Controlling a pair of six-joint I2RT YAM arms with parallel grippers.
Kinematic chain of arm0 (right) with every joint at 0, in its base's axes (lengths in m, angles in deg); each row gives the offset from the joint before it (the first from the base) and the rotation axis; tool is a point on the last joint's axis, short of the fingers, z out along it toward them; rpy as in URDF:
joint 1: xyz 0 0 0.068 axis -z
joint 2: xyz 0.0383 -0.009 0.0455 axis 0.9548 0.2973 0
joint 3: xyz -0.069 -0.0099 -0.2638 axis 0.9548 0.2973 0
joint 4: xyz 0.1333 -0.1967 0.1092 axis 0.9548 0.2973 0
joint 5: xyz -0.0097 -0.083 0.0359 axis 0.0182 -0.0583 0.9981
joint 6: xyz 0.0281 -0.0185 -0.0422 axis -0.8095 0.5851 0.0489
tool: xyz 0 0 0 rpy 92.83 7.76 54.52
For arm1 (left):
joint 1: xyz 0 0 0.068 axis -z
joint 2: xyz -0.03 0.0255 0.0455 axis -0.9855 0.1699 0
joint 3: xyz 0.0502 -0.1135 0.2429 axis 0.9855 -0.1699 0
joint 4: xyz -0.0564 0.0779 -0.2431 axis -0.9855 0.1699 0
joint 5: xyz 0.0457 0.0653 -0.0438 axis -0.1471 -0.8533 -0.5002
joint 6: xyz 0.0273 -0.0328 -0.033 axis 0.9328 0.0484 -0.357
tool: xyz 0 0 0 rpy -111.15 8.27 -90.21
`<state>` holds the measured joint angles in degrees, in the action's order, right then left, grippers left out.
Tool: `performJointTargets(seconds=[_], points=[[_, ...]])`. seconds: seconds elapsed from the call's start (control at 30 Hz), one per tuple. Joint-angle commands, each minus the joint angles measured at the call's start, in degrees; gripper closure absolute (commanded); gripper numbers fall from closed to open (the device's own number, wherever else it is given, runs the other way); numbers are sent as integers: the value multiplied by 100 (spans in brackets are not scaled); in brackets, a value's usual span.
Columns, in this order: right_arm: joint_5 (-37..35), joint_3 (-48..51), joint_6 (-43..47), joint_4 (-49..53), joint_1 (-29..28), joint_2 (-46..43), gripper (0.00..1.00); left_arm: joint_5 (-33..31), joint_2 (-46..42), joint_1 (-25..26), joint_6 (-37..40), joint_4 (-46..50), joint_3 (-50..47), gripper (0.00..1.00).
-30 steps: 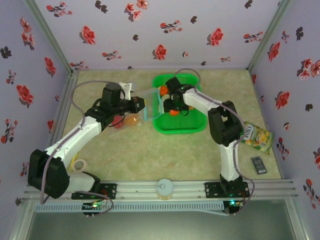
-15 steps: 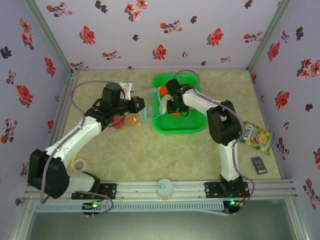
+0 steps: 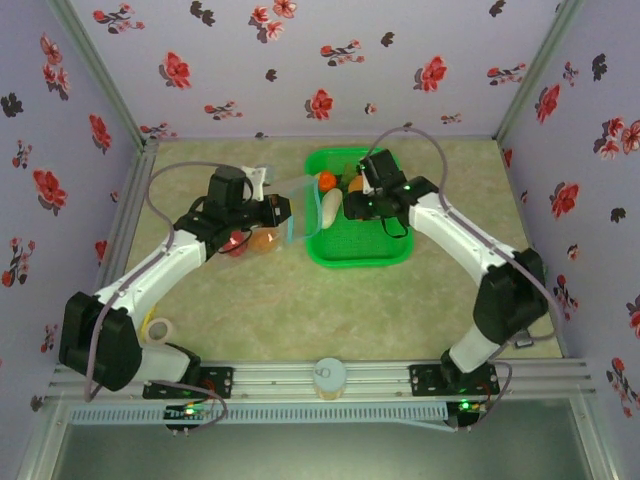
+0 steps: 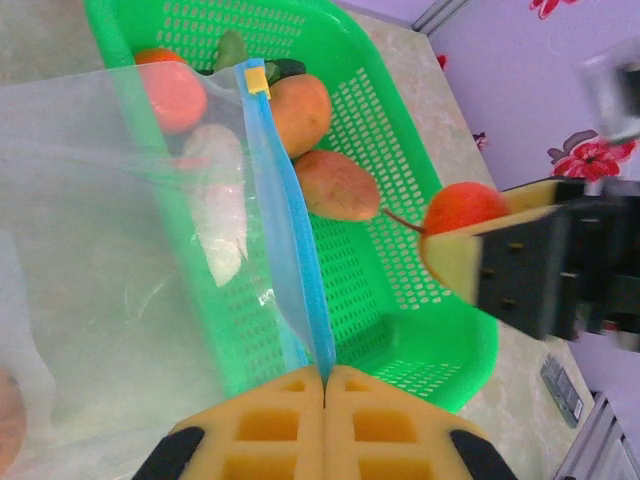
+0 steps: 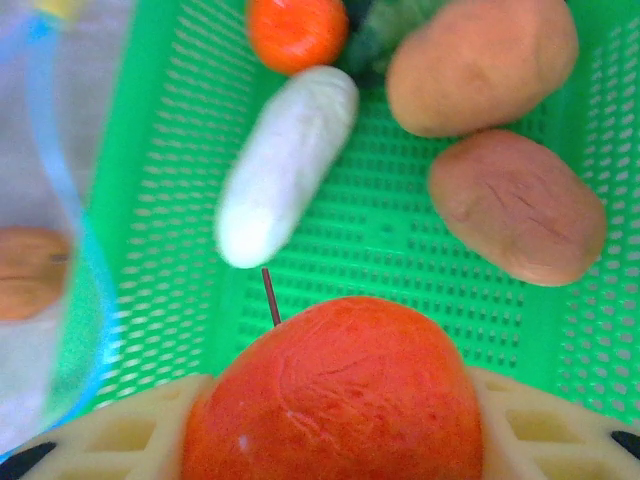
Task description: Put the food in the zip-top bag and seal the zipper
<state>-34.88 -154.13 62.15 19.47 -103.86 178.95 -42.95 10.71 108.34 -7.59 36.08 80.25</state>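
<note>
Now: Apple in One Claw, Zipper in the Other

The right claw is clenched on a red apple, which takes up the lower centre of the right wrist view, its thin brown stem pointing up. Behind it lies the floor of the green basket. There a white elongated piece lies slanted at centre left, with an orange at the top edge. Two brown-orange lumps sit at the upper right. From above, this claw hangs over the upper middle of the basket.

The left claw, at the bottom centre of the left wrist view, has its fingers pressed together on the light-blue zipper. The strip runs from there up to a yellow end tab near the top. The clear zip-top bag spreads to the left of it, overlapping the basket's left wall.

In the top view the left claw sits just left of the basket. The bag lies beside it over the surface, and an orange-brown piece and a red piece show through the plastic. A tape roll rests at the lower left.
</note>
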Motion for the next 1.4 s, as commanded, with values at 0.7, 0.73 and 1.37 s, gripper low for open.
performJointTargets(seconds=[0.7,0.73,1.37], points=[[1346,-509,-273,-1051,-896,938,49,206,117,71,-173,-221,369,100],[1355,-555,-276,-1059,-917,1000,48,209,117,79,-171,-228,364,100],[824,-656,-28,-637,-956,895,25,241,-13,88,-155,-247,298,100]])
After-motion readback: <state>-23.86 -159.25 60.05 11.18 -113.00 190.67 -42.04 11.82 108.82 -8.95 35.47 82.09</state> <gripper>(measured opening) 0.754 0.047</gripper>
